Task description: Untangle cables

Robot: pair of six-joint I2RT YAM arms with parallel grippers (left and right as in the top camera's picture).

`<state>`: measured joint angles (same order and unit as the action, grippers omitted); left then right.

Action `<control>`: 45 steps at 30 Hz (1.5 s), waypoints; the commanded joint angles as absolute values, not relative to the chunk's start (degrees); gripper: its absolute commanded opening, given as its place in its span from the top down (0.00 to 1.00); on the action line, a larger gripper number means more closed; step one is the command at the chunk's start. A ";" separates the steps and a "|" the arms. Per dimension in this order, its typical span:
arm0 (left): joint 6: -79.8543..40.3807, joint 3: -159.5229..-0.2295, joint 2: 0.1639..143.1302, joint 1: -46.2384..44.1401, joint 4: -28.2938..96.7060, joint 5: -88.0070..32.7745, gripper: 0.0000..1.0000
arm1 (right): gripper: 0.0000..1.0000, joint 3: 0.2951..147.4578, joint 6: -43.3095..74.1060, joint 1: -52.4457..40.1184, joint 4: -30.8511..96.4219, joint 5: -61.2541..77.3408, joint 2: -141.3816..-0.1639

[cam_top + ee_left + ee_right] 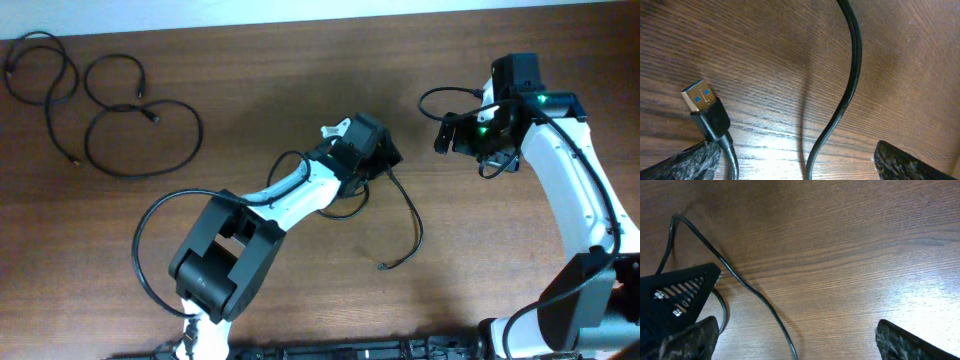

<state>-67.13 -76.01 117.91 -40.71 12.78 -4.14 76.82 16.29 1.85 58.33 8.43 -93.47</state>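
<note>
Your left gripper (800,162) shows its textured fingers (690,160) at the bottom corners of the wrist view. They are spread wide with nothing held. Between them a black cable (852,75) lies on the table (765,45), its length running from the bottom edge up through a bend to the top edge. Just beside the left finger sits a plug (699,98). Its long axis is diagonal, and the blue-lined metal end points up and left, away from the jaws.

Your right gripper (795,342) is also wide open above the wood. A thin black cord (740,277) crosses the left of its view, and it is the same loose cable that lies by your left gripper.

From overhead, more cables (140,140) lie in loose loops at the far left corner.
</note>
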 commanded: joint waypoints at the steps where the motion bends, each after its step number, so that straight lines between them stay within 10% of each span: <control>1: -67.66 -75.90 123.42 -41.19 12.25 -3.16 0.01 | 0.01 77.17 16.56 1.91 58.30 8.38 -93.06; 4: -67.57 -75.90 125.64 -42.46 10.83 -2.48 0.01 | 0.01 77.14 16.56 1.91 58.30 8.38 -93.06; 9: -66.39 -75.90 128.38 -42.89 11.20 -1.26 0.47 | 0.01 77.14 16.56 1.91 58.30 8.38 -93.06; 19: -52.93 -76.53 130.13 -43.07 10.24 -5.34 0.35 | 0.01 77.17 16.56 1.91 58.30 8.36 -93.06; 24: -37.41 -80.40 123.11 -38.28 20.75 -7.03 0.01 | 0.01 77.14 16.56 1.91 58.30 8.38 -93.06; 31: -9.56 -81.82 113.75 -36.29 31.14 1.67 0.01 | 0.01 77.17 16.56 1.91 58.30 8.38 -93.06; 39: -5.26 -81.62 113.78 -35.48 34.59 16.73 0.00 | 0.01 77.14 16.56 1.91 58.30 8.36 -93.06; 45: -5.28 -78.39 114.87 -34.70 31.55 16.29 0.23 | 0.01 77.14 16.56 1.91 58.30 8.38 -93.06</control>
<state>-5.91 -79.64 114.85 -34.98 31.86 15.70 76.82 16.36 1.85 58.30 8.45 -93.47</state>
